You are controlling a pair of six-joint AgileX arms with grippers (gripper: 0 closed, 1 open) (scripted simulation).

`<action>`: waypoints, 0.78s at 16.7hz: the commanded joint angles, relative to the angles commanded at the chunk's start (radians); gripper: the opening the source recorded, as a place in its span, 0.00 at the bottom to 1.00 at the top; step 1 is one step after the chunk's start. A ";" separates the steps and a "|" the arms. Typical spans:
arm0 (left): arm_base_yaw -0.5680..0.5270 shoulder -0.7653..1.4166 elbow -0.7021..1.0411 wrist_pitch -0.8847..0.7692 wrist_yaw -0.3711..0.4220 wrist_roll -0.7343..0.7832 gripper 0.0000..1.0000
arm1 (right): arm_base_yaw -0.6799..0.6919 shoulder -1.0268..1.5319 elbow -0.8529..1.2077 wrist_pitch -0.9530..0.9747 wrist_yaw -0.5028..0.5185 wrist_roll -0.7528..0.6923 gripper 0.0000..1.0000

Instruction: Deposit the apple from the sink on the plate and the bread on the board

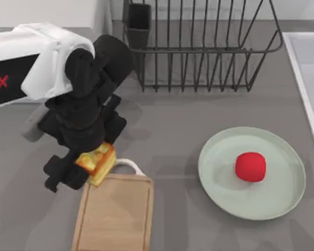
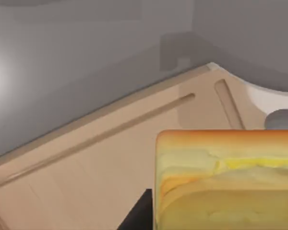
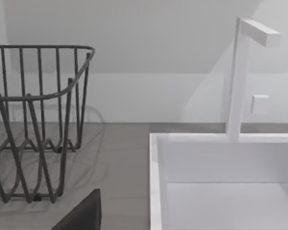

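From above, our left gripper [image 1: 89, 170] hung over the near-left part of the grey countertop [image 1: 172, 136], its fingers closed on the bread [image 1: 98, 162]. The bread sat tilted just above the far-left corner of the board [image 1: 118, 214], beside the white arched handle [image 1: 128, 165]. At about three o'clock from the board, well apart from it, lay the plate [image 1: 220, 178], with the apple [image 1: 250, 167] resting on it at about its middle. The sink [image 1: 303, 73] showed its pale rim along the right edge of the table. A dark wire dish rack [image 1: 199, 47] stood at twelve o'clock from the plate, at the back of the table.

From the left wrist, the bread [image 2: 225, 177] was close up, golden-orange along one edge and pale yellow below, with a dark finger [image 2: 139, 215] beside it. Beyond it we saw the board [image 2: 86, 172] with its groove, the white handle [image 2: 273, 98] and the grey countertop [image 2: 62, 72].

From the right wrist, we saw the sink [image 3: 221, 163] with a white faucet [image 3: 245, 72] rising from its rim, the dish rack [image 3: 33, 120] beside it, and a dark piece of our right gripper [image 3: 81, 215]; whether its fingers were open or closed we could not tell.
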 joint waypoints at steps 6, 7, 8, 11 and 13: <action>-0.090 0.016 -0.011 -0.010 0.033 -0.499 0.00 | 0.000 0.000 0.000 0.000 0.000 0.000 1.00; -0.098 0.017 -0.012 -0.011 0.038 -0.546 0.00 | 0.000 0.000 0.000 0.000 0.000 0.000 1.00; -0.104 0.018 -0.014 -0.013 0.043 -0.584 0.00 | 0.000 0.000 0.000 0.000 0.000 0.000 1.00; -0.111 0.018 -0.016 -0.015 0.048 -0.628 0.00 | 0.000 0.000 0.000 0.000 0.000 0.000 1.00; -0.111 0.018 -0.016 -0.015 0.048 -0.628 0.00 | 0.000 0.000 0.000 0.000 0.000 0.000 1.00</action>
